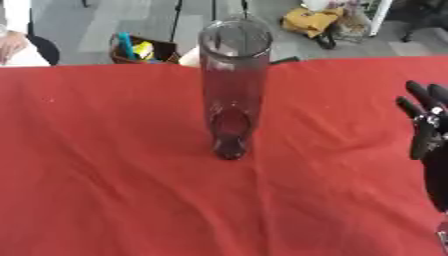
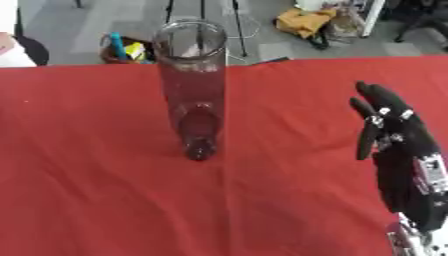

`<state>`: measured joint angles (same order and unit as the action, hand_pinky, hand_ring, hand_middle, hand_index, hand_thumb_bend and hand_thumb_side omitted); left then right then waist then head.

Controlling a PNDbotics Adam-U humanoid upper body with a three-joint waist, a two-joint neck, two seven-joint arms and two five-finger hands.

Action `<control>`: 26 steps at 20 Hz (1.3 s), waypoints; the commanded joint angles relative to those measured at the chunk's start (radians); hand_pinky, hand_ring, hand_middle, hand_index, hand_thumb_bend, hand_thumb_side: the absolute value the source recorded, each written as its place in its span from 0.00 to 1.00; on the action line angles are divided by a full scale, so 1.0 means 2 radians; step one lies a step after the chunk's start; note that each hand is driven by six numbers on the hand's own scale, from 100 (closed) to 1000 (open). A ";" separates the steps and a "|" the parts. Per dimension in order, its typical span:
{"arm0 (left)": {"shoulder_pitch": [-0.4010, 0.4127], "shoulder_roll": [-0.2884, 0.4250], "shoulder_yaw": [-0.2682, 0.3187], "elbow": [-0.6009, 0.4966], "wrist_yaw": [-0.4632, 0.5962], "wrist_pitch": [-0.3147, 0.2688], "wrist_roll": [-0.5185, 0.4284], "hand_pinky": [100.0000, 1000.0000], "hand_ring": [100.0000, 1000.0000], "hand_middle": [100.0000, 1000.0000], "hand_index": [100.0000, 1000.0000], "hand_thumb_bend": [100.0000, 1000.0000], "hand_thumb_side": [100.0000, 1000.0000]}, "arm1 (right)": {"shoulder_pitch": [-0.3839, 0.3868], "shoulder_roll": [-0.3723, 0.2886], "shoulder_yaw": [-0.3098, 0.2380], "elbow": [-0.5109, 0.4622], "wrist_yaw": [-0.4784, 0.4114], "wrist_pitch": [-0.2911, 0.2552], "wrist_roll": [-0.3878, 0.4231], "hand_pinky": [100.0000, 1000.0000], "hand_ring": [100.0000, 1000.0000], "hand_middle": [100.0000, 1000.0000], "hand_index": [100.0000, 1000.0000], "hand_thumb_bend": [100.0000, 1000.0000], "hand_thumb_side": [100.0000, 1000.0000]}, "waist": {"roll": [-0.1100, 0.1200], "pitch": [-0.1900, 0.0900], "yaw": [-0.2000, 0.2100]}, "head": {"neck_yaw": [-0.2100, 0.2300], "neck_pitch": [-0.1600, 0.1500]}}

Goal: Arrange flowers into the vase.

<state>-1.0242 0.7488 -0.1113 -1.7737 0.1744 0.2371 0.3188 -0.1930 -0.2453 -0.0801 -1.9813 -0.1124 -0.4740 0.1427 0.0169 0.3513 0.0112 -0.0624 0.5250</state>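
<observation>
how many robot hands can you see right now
1. The right hand is at the right edge over the red tablecloth, fingers straight and holding nothing, to the right of the glass vase. The left hand is out of view.

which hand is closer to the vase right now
Right. The right hand is open with fingers up at the table's right side, apart from the clear vase standing mid-table on the red cloth. The left hand shows in neither view, so its distance cannot be judged.
</observation>
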 commanded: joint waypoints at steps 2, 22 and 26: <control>-0.040 -0.019 -0.007 0.027 0.020 -0.011 0.033 0.00 0.00 0.00 0.00 0.00 0.68 | -0.006 -0.011 0.004 -0.009 -0.003 -0.005 0.005 0.97 1.00 0.21 0.91 0.00 1.00 | 0.001 -0.007 -0.004 | 0.001 -0.010; -0.124 -0.096 -0.021 0.099 0.059 -0.066 0.116 0.00 0.00 0.00 0.00 0.00 0.73 | -0.028 -0.022 0.020 -0.009 -0.037 0.003 0.027 0.97 1.00 0.21 0.92 0.00 1.00 | 0.017 0.002 -0.031 | 0.026 -0.031; -0.135 -0.106 -0.020 0.111 0.056 -0.072 0.126 0.00 0.00 0.00 0.00 0.00 0.74 | -0.029 -0.021 0.022 -0.009 -0.037 0.005 0.031 0.98 1.00 0.20 0.92 0.00 1.00 | 0.019 0.003 -0.036 | 0.030 -0.035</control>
<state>-1.2654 0.5269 -0.1514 -1.5500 0.2909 0.0987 0.5637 -0.2408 -0.2703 -0.0361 -1.9812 -0.1794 -0.4630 0.1990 0.0563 0.3767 -0.0607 -0.0082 0.4689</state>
